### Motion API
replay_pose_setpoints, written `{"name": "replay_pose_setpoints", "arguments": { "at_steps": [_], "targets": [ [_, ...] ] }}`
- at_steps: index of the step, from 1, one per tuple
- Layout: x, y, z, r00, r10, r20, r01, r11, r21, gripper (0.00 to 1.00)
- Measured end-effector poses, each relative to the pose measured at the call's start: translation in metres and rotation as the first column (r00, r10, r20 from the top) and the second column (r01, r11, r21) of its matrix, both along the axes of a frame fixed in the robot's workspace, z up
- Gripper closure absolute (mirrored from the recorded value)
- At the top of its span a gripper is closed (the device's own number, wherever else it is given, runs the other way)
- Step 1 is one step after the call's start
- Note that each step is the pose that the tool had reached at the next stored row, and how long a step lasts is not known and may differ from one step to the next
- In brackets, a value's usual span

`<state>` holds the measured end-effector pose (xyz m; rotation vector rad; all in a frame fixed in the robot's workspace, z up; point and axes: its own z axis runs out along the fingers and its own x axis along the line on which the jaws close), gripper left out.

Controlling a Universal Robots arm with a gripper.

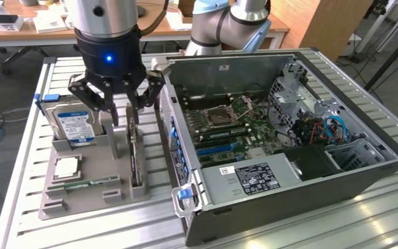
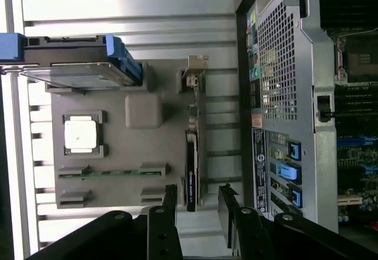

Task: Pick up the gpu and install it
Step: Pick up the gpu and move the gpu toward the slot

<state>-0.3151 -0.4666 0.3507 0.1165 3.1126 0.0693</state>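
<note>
The gpu (image 1: pixel 136 158) is a thin dark card standing on edge in a slot of the grey holder (image 1: pixel 81 201), next to the open computer case (image 1: pixel 310 176). From the wrist the gpu (image 2: pixel 192 159) appears edge-on, with its metal bracket (image 2: pixel 194 71) at the far end. My gripper (image 1: pixel 120 115) hangs open above the card, away from its bracket end. In the wrist view the gripper (image 2: pixel 198 208) has one finger on each side of the card's line, not touching it, and nothing is held.
The holder (image 2: pixel 142 153) also carries a silver hard drive (image 1: pixel 74 124) with blue rails, a square processor (image 1: pixel 68 167) and a green memory stick (image 1: pixel 88 182). Inside the case lie the motherboard (image 1: pixel 227 122), its blue slots (image 1: pixel 216 150) and a power supply (image 1: pixel 254 179). The table is slatted metal.
</note>
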Motion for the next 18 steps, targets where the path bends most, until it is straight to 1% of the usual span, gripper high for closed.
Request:
{"name": "replay_pose_setpoints", "arguments": {
  "at_steps": [18],
  "targets": [
    [0.000,0.0000,-0.0328,1.0000,0.000,0.0000,0.000,1.0000,0.0000,0.59]
  ]
}}
